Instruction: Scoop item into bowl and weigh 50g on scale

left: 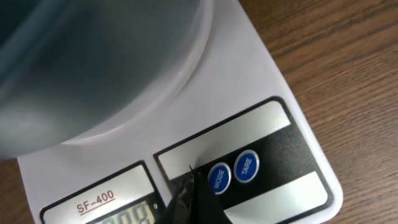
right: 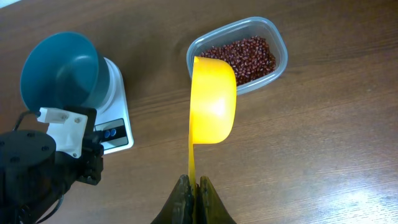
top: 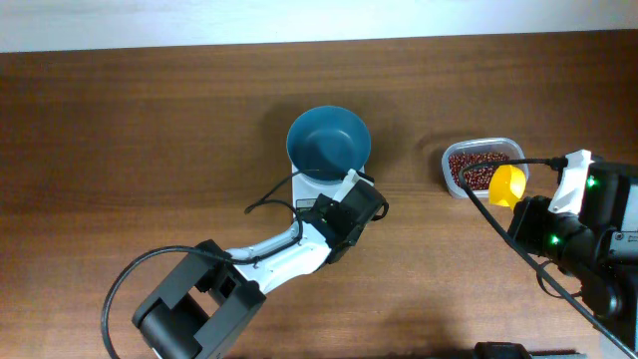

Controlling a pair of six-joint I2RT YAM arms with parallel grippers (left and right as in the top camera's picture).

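On the brown table, the blue bowl is set on the white scale, and the beans are kept in a clear tub a little way to the right.
The bowl is placed on the far part of the scale. The left gripper is shut with nothing in it. Its tip is held over the near part of the scale, just beside a blue button; whether it is touched cannot be told. The right gripper is shut on the thin handle of a yellow scoop. The scoop is turned on its side and held up at the near edge of the tub.
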